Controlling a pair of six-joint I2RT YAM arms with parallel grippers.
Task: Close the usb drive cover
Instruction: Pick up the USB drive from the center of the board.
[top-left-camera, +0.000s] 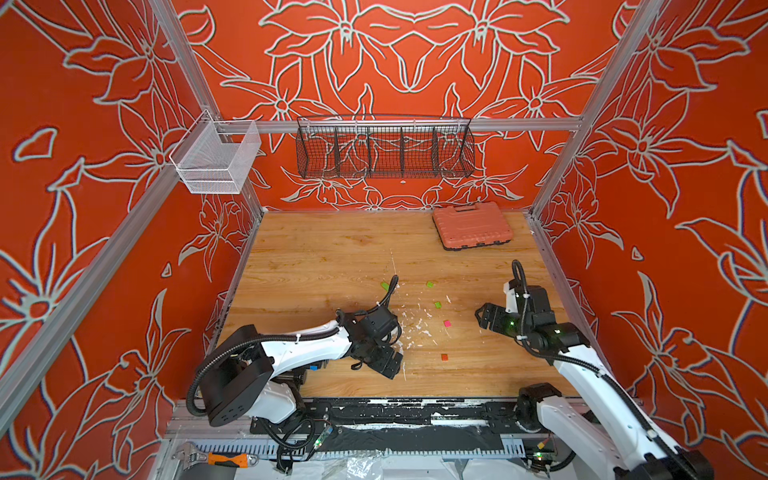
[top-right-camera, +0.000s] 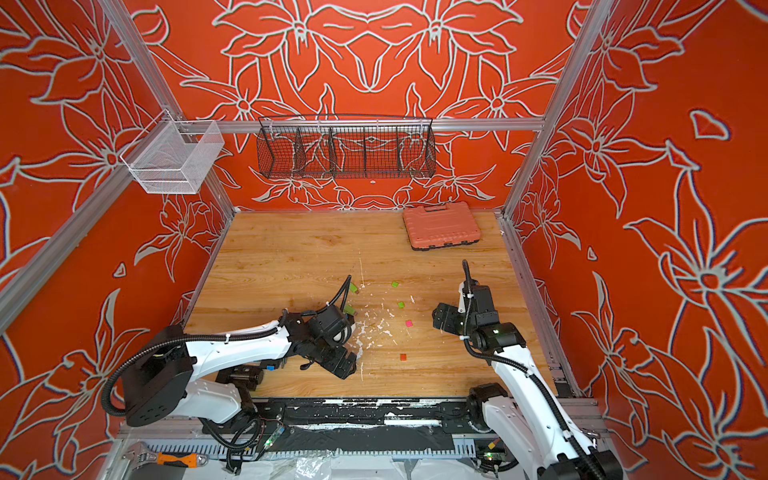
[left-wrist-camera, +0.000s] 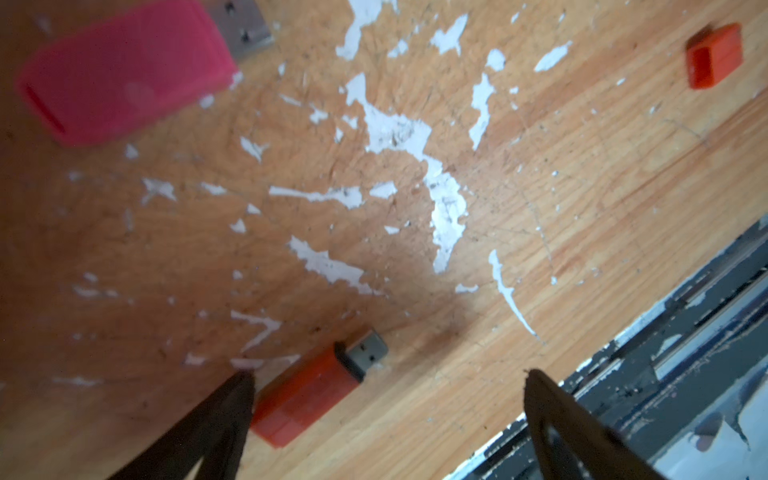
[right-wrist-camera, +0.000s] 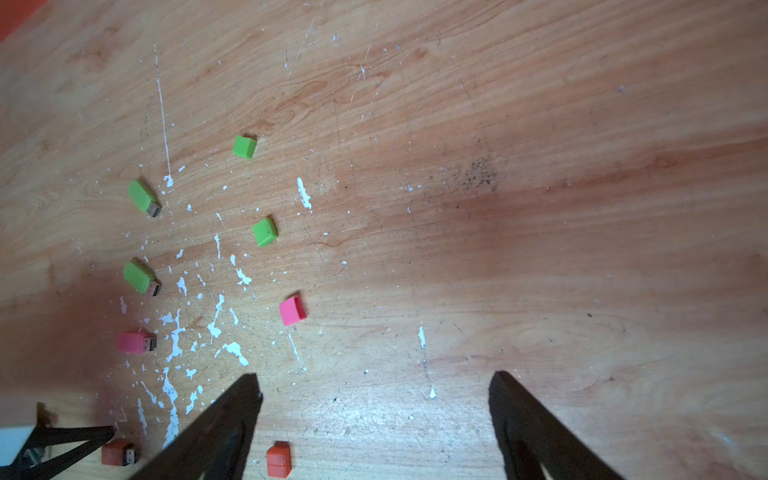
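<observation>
A robot lab cell: aluminium frame (top-left-camera: 519, 124), orange floral backdrop walls (top-left-camera: 415, 62), scuffed wooden tabletop (top-left-camera: 332, 257)

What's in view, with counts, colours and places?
green drives: 2, green, uncapped, mid-table
pink drive: 1, pink, uncapped, next in row
orange drive: 1, orange, uncapped, under left gripper
green caps: 2, green, right of green drives
pink cap: 1, pink, right of pink drive
orange cap: 1, orange, right of orange drive
case: 1, orange, shut, table's far right
wire basket: 1, black, back wall
mesh basket: 1, white, left rail
wrench: 1, orange grip, front ledge
table: 1, wood, white chips
left gripper: 1, black, open
right gripper: 1, black, open, above bare table
</observation>
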